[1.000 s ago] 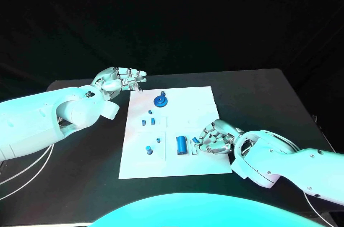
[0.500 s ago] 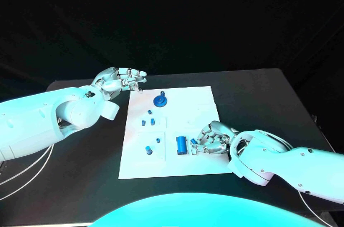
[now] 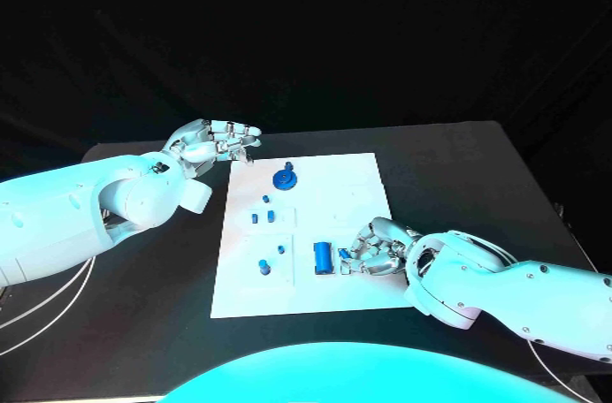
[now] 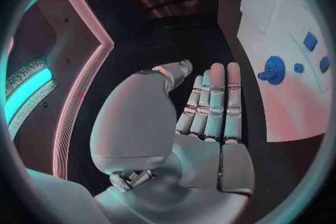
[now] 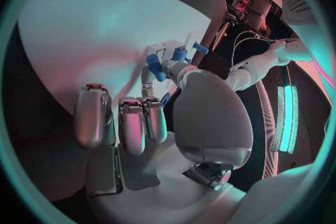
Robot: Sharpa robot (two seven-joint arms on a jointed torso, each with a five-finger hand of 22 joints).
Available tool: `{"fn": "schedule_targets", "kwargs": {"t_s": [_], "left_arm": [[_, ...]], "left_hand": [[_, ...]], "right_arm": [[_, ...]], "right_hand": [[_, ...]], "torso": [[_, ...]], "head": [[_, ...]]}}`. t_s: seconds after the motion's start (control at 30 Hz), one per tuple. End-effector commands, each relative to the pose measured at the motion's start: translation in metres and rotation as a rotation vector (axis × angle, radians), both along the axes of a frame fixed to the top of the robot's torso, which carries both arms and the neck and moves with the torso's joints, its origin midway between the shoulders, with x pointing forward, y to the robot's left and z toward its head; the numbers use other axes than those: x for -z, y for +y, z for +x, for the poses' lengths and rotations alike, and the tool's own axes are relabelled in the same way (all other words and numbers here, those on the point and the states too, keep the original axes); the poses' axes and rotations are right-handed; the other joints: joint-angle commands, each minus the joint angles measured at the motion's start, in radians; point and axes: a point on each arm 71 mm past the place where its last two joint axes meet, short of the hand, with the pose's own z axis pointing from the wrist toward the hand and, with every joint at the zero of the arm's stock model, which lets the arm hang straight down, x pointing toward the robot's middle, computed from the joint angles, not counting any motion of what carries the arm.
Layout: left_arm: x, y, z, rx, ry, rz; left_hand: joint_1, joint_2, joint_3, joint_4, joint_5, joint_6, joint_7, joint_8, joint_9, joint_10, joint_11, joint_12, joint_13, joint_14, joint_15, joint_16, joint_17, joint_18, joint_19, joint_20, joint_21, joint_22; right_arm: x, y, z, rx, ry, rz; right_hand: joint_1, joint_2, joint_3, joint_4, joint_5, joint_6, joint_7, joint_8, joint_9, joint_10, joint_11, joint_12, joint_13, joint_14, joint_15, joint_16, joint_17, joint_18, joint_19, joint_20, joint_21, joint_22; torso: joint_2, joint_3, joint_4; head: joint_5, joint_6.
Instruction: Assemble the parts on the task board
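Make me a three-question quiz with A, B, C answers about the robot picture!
1. Where is the round blue gear-shaped part?
A. On the white task board, at its far end
B. On the black table
C. In the left hand

2. What colour are the small parts?
A. Red
B. Blue
C. Yellow

3. What is the left hand doing?
A. Holding a part
B. Pressing the board
C. Holding nothing

Answers: 1 A, the gear sits on the board's far end. 2 B, all look blue. 3 C, its palm is bare in the left wrist view.

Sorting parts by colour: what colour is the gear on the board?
Blue. The gear shows best in the left wrist view, standing on the white board.
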Motion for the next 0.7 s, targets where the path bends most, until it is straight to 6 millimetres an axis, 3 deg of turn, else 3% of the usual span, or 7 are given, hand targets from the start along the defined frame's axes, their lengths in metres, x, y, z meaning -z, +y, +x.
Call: {"fn": "schedule_targets", "kwargs": {"t_s": [0.03,0.7], "left_arm": [[-0.0009,-0.0028,-0.0008,0.023,-0.003,-0.008],[-0.0005,-0.0018,-0.0009,0.028,0.002,-0.007]], "left_hand": [[-0.003,0.0,0.004,0.004,0.002,-0.007,0.017,0.004,-0.001,-0.007,0.002,0.004,-0.001,-0.008,0.001,0.005,-0.001,0.012,0.005,-0.002,-0.007,-0.002],[-0.005,0.003,0.006,0.008,0.003,-0.008,0.017,0.005,-0.001,-0.008,0.002,0.005,-0.002,-0.009,0.001,0.005,-0.002,0.012,0.006,-0.001,-0.009,-0.002]], "right_arm": [[0.0025,0.0013,-0.0014,-0.023,0.007,-0.03],[0.0033,0.0035,-0.0017,-0.023,0.004,-0.03]], "right_hand": [[-0.012,0.001,-0.001,0.005,-0.004,0.025,-0.021,0.006,0.0,0.085,-0.005,0.007,0.234,0.101,-0.007,0.004,0.25,-0.01,0.04,-0.008,0.004,0.196],[-0.083,0.008,-0.032,0.057,-0.013,0.032,-0.019,0.007,-0.007,0.088,-0.003,0.011,0.238,0.102,-0.005,0.005,0.253,-0.01,0.04,-0.007,0.004,0.196]], "torso": [[0.0,0.0001,0.0004],[0.0,-0.0001,0.0005]], "head": [[-0.001,0.0],[-0.002,0.0]]}}
